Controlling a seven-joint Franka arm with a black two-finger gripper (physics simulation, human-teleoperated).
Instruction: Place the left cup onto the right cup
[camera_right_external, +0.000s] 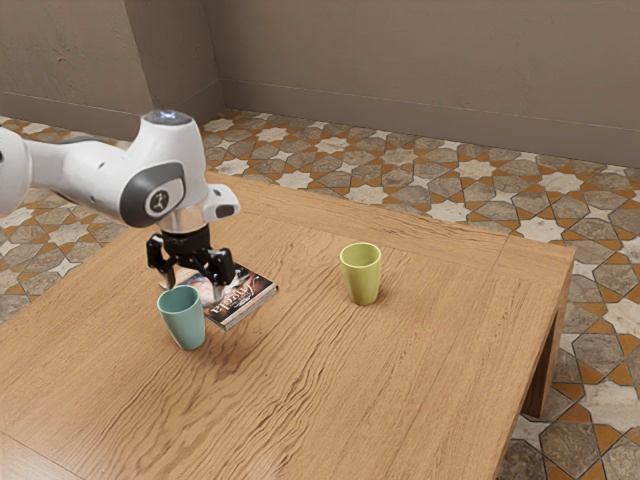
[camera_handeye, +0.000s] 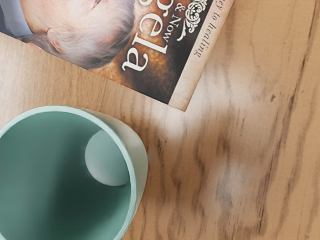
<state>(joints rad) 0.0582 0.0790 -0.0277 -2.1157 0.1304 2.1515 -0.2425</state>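
Spread and empty, the black two-finger tool (camera_right_external: 192, 276) should straddle the teal tapered cup (camera_right_external: 182, 318) squarely (dark-covered paperback book (camera_right_external: 240, 294) lies just behind) before descending.

The book's (camera_handeye: 150, 45) dark cover carries large white letters, cut off at the picture's edge, that read "ela"; beside them, in smaller white type, stands "& Now"; along the cover's pale border strip runs italic print ending "y to healing", its beginning cut off. In the exterior view the same cover's title is too small to read.
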